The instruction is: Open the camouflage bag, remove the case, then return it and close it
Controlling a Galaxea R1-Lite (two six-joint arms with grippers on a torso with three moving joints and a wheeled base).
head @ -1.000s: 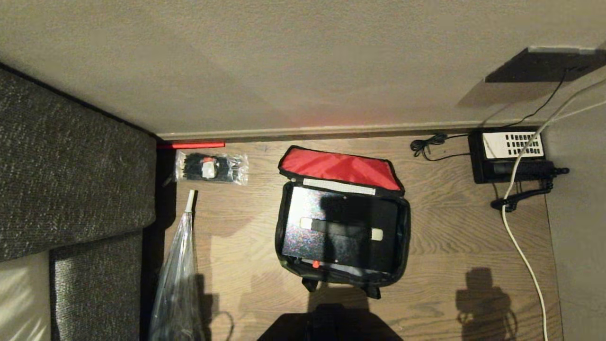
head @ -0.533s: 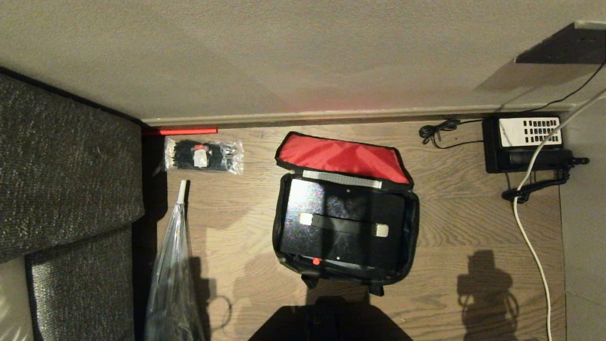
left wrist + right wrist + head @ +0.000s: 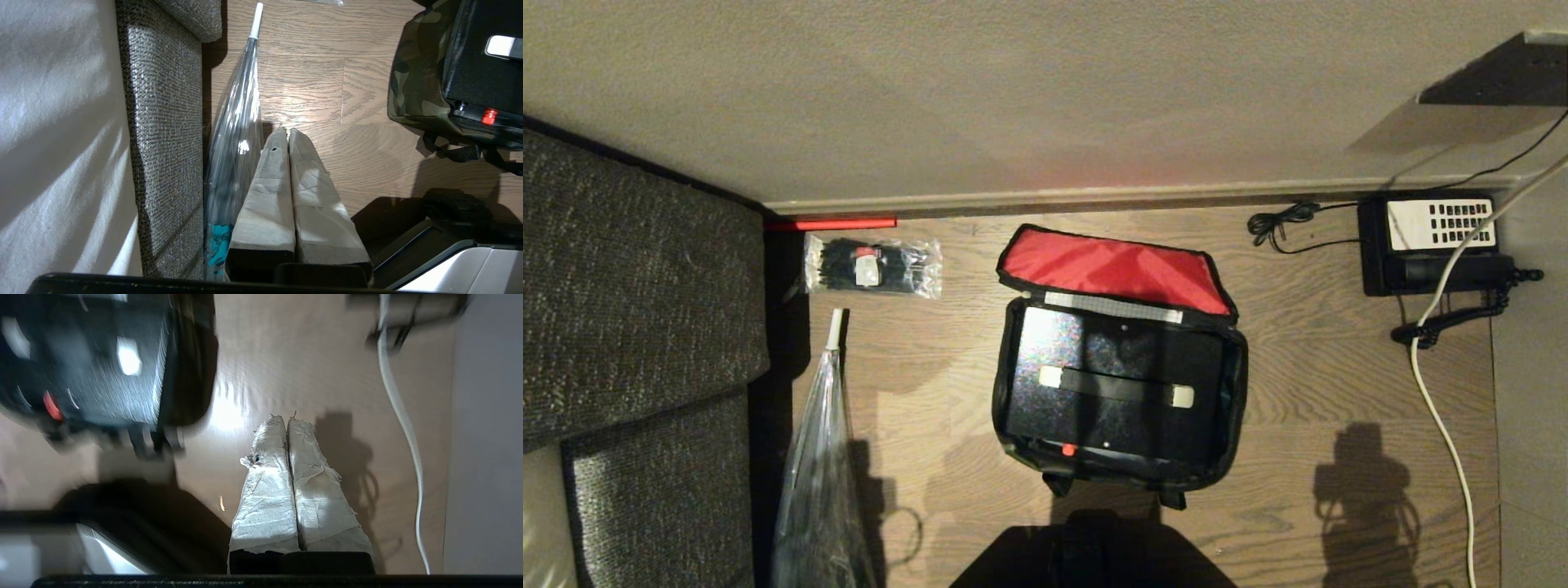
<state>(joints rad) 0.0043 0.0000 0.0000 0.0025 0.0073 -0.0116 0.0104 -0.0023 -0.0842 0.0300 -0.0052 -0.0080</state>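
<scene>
In the camouflage bag [image 3: 1232, 384], the case [image 3: 1112, 384].

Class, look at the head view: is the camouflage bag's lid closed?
No, the camouflage bag lies open, red lining up, with the case showing inside.

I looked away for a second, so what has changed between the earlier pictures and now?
Only the head camera shifted, so the whole scene slid. The camouflage bag lies open as before with the case inside; the phone and tie packet stayed put. Both pincers, left and right, are shut and empty.
</scene>
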